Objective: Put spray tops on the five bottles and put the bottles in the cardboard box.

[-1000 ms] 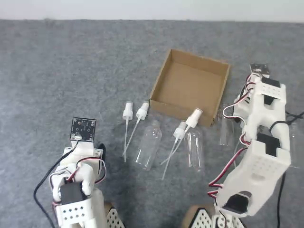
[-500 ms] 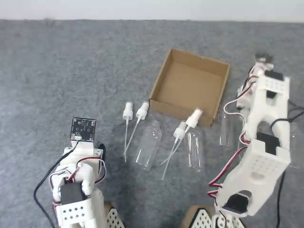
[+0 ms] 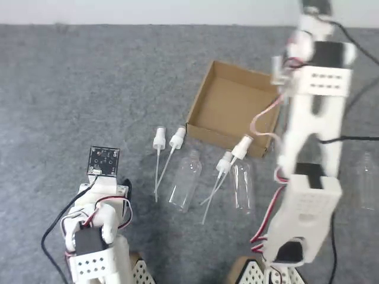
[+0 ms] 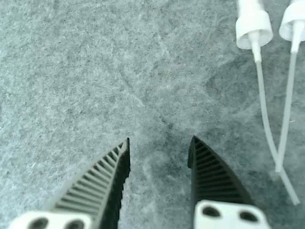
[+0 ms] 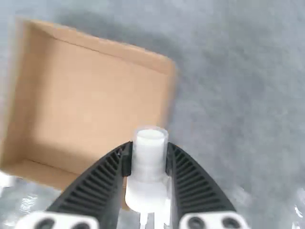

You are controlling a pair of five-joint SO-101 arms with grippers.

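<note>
Grey felted bench (image 3: 89, 77) carries everything. The right claw (image 5: 148, 148) is clamped on a white spray top (image 5: 148, 167) (its thin tube hangs beneath), with the open cardboard box (image 5: 86, 95) beyond its tips. The left claw (image 4: 161, 140) is part open, empty, over bare bench. Loose spray tops (image 4: 254, 28) lie just ahead of it, off to one side, and clear bottles (image 3: 185, 180) lie farther on.

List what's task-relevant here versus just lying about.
Job: cardboard box; four loose spray tops; fifth spray top, clamped in the right tool; several uncapped bottles lying flat.
Lying about: just the grey carpet underneath.
</note>
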